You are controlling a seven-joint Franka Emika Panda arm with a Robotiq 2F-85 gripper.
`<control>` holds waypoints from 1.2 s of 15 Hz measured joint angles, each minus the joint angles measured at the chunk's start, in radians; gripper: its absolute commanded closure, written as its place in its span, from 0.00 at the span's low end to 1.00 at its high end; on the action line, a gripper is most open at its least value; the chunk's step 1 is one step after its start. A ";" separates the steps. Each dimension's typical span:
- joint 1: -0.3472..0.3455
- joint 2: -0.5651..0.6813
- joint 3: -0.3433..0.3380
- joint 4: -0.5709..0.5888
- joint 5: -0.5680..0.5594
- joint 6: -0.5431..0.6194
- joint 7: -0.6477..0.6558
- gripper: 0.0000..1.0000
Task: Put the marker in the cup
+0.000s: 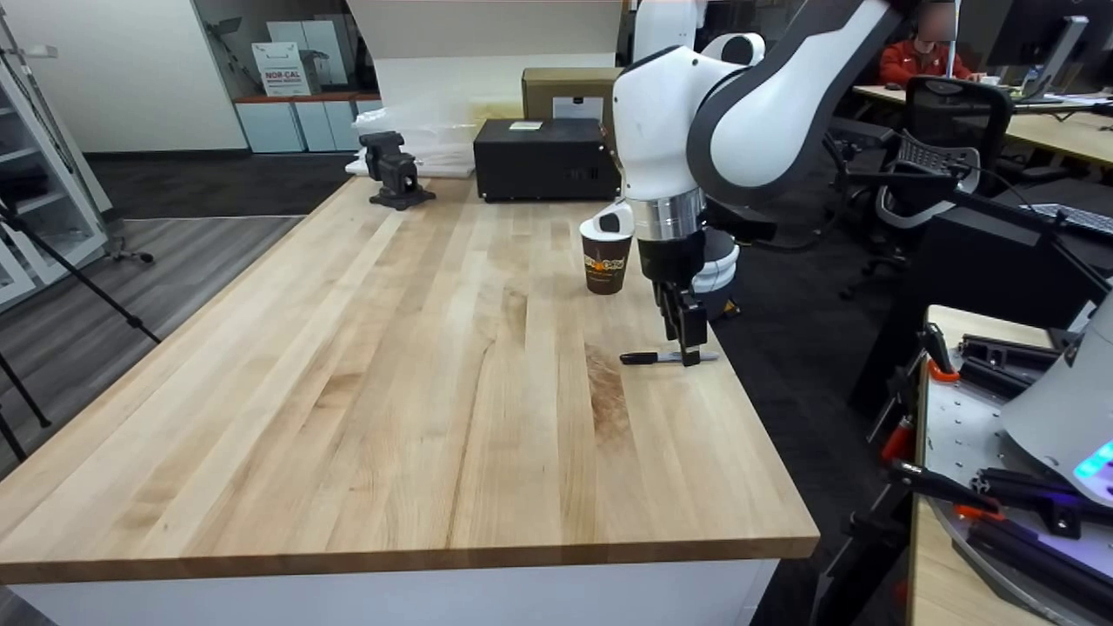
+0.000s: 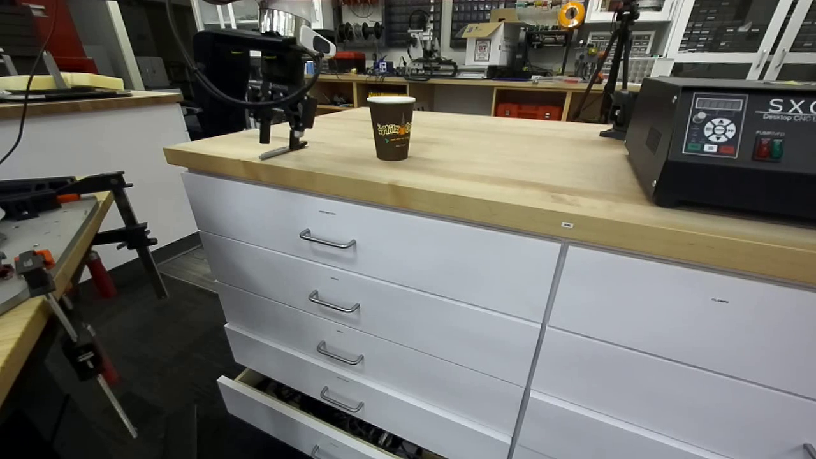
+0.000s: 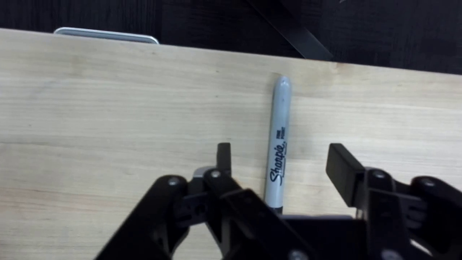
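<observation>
One marker (image 3: pixel 280 122) lies flat on the table (image 1: pixel 409 391), its grey end near the edge. Your gripper (image 3: pixel 279 160) straddles it, two fingers (image 3: pixel 342 173) parted, a gap on either side. One cup (image 1: pixel 606 269) stands upright near that edge, apart from both; inward, the table's breadth gives you room. One black box (image 1: pixel 546 163) stands well past the cup.

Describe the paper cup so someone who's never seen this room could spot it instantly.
Find the big wooden-topped workbench with white drawers below. On it, in both exterior views, look between the black control box and the gripper. The cup stands upright there: round and dark brown, with a white rim and yellowish lettering, unlike the angular black box and the slim marker lying flat.
</observation>
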 measured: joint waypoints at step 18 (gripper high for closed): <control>0.025 0.014 0.006 0.060 -0.067 -0.182 0.064 0.94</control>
